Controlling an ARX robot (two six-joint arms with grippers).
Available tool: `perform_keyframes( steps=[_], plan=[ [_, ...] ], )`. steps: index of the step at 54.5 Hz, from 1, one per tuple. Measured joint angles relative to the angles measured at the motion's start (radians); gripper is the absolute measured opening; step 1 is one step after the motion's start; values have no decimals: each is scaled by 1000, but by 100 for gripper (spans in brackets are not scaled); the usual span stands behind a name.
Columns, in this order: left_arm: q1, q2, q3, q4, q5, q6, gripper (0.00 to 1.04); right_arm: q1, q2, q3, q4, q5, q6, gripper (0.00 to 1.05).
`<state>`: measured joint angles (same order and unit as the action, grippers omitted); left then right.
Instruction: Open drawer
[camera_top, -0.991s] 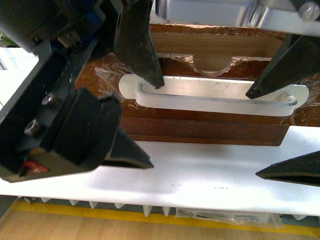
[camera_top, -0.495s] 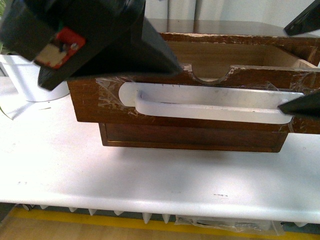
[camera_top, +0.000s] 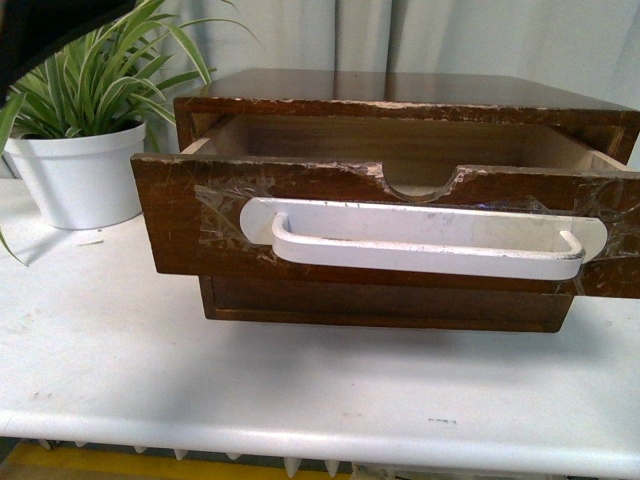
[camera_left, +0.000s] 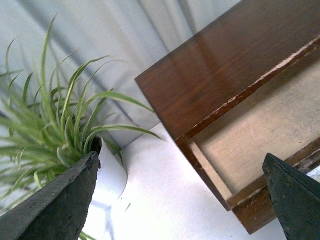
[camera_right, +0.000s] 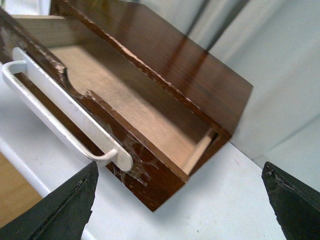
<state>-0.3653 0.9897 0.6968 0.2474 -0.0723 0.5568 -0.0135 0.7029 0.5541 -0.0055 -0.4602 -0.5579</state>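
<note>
The dark brown drawer (camera_top: 390, 215) stands pulled out of its cabinet (camera_top: 400, 88), showing pale wood inside. Its long white handle (camera_top: 425, 245) is taped across the front under a half-round notch (camera_top: 420, 185). My left gripper (camera_left: 180, 202) is open and hangs above the table beside the drawer's left corner (camera_left: 240, 200), holding nothing. My right gripper (camera_right: 177, 205) is open over the table off the drawer's right corner (camera_right: 150, 185), clear of the handle (camera_right: 55, 112). Only my left gripper's finger shows in the front view, at the top left corner.
A spider plant in a white pot (camera_top: 80, 170) stands left of the cabinet, close to my left gripper's finger (camera_left: 60, 205). A plain dark drawer front (camera_top: 380, 300) sits below the open drawer. The white table (camera_top: 300, 390) ends at a near edge.
Both arms have drawn up and away from the handle and only the left one still shows at the front view's top left corner. The drawer stays pulled out.
</note>
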Motion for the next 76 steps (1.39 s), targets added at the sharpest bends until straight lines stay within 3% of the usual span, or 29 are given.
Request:
perform_keyframes(
  steps=[7,12,23,29,38,52,55,58,62,70,73,76],
  plan=[
    [24,-113,-110,2,-87,-124,99,-74,-126,-83,-4,9,105,96],
    [16,-196,-197,-33,-206,-212,99,-126,-213,-137,-33,10,169,96],
    [-76,-466,-386,-215,-419,-461,99,-317,-429,-245,-134,-72,287,96],
    [-133,-567,-411,-323,-531,-569,99,-332,-463,-271,-124,-45,346,96],
    [-139,-659,-444,-473,-616,-739,99,-356,-488,-332,-71,-18,462,96],
    [-139,-677,-450,-481,-616,-809,99,-362,-494,-343,-63,-16,523,96],
    [-132,-684,-455,-470,-598,-800,97,-340,-512,-358,-26,57,534,90],
    [-79,-756,-525,-318,-441,-728,87,-302,-533,-379,-8,143,537,81],
    [-12,-829,-573,-238,-304,-650,74,-253,-558,-402,-6,209,541,68],
    [89,-876,-595,-233,-195,-592,51,-177,-592,-436,-6,277,542,43],
    [132,-892,-614,-237,-148,-579,37,-151,-602,-450,-6,307,542,33],
    [166,-905,-621,-240,-117,-575,26,-63,-619,-462,-8,426,544,21]
  ],
)
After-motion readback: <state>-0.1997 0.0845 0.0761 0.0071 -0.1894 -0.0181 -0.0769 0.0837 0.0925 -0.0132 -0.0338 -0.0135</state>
